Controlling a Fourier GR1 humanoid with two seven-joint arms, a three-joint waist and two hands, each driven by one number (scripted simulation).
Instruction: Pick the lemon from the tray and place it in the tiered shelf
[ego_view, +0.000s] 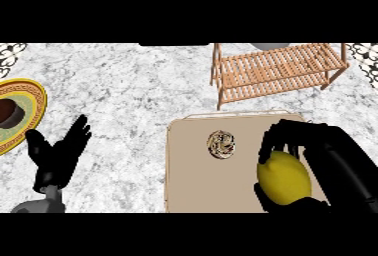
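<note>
The right hand (317, 150) comes in at the near right, its dark fingers (284, 137) curled over the far end of the lemon (283, 177) and its thumb under the near end, so the fruit sits clasped in the hand above the right part of the tray (199, 190). The lemon is yellow, long end pointing away, and most of its left flank shows bare between the fingers and the thumb. Whether it touches the tray or is lifted off it cannot be told.

The tray is a flat tan board on a grey-white marbled counter (140, 85). Near its middle, left of the lemon and apart from it, lies a small round patterned thing (221, 144).

At the far right stands the wooden slatted shelf (277, 70), well apart from the lemon. At the left edge a gold-rimmed plate (26, 107) bears a dark cup (9, 112).

The left hand (55, 150) rests open at the near left, fingers straight and spread, pointing away.
</note>
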